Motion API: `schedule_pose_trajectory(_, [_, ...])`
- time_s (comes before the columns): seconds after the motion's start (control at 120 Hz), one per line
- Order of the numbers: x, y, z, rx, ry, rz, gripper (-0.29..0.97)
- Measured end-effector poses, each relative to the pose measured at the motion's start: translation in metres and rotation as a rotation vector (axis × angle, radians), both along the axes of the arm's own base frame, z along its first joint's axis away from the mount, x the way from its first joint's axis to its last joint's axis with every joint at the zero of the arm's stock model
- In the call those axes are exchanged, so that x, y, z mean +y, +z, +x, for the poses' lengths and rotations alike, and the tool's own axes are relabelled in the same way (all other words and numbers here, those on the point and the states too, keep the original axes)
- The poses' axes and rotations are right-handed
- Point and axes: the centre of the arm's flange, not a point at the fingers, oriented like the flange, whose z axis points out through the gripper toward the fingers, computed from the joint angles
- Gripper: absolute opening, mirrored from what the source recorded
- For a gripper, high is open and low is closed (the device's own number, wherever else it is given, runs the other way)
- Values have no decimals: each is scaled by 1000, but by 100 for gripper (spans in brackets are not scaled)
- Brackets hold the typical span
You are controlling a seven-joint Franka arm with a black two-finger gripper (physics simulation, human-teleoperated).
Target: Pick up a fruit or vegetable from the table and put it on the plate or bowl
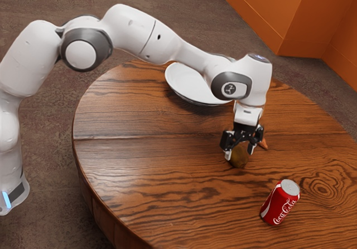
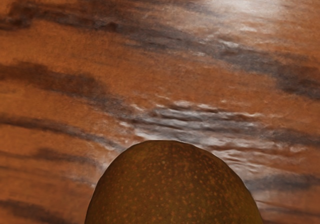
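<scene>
fruit [image 1: 240, 157] sat right under the gripper [image 1: 241, 144], a brownish, speckled, egg-shaped thing resting on the table. the jaws were apart and came down on either side of it, so its top poked up between them. from the side camera it looked like there was a sliver of gap on each side, so i'd call that straddling, not clamped. its long axis seemed to run roughly up and down, maybe leaning a bit. closing across the narrow waist looked like the sensible bet to me. in the wrist view the same rounded fruit [image 2: 172, 184] bulged up just below the hand, centred, which says the lineup was decent.

just beside the gripper, toward the exterior view's right, a small orange-brown scrap [image 1: 263, 145] peeked out, and i couldn't tell what it was. the white plate [image 1: 187, 82] sat further back toward the exterior view's left, partly hidden behind the forearm, so the carry would be a short lift and swing that way. a red cola can [image 1: 280, 203] stood tilted nearer the camera, well apart from the fruit.

the round wooden table [image 1: 156, 149] was glossy with heavy grain. brown carpet [image 1: 44, 4] ran around it, with orange walls [image 1: 279, 9] in the far corner.
</scene>
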Motion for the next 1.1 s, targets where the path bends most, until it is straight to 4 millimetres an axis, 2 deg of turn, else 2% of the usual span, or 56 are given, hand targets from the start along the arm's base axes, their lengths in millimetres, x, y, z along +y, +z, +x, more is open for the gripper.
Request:
schedule_pose_trajectory(0.142, [9,-6,3,4,8,-4,68])
schedule_pose_trajectory(0.25, [8,-15,4,16,3,-21,68])
schedule_pose_trajectory(0.283, [9,-15,4,16,3,-24,65])
schedule_pose_trajectory(0.425, [10,-12,6,1,23,-53,37])
schedule_pose_trajectory(0.467, [10,-9,7,-7,30,-63,33])
schedule_pose_trajectory(0.517, [10,2,7,-28,40,-72,30])
schedule_pose_trajectory(0.567, [24,42,-1,-86,77,-61,28])
schedule_pose_trajectory(0.617, [50,98,-25,-158,136,-31,26])
schedule_pose_trajectory(0.658, [82,139,-47,-212,203,-13,28])
schedule_pose_trajectory(0.683, [105,155,-58,-234,249,-7,28])
schedule_pose_trajectory(0.717, [137,166,-69,-246,310,-4,28])
schedule_pose_trajectory(0.767, [188,163,-76,-238,405,-1,28])
schedule_pose_trajectory(0.808, [227,152,-79,-219,476,0,28])
schedule_pose_trajectory(0.867, [269,134,-82,-190,552,-1,26])
schedule_pose_trajectory(0.983, [318,107,-83,-152,638,-4,27])
schedule_pose_trajectory(1.1, [361,93,-70,-156,698,-13,25])
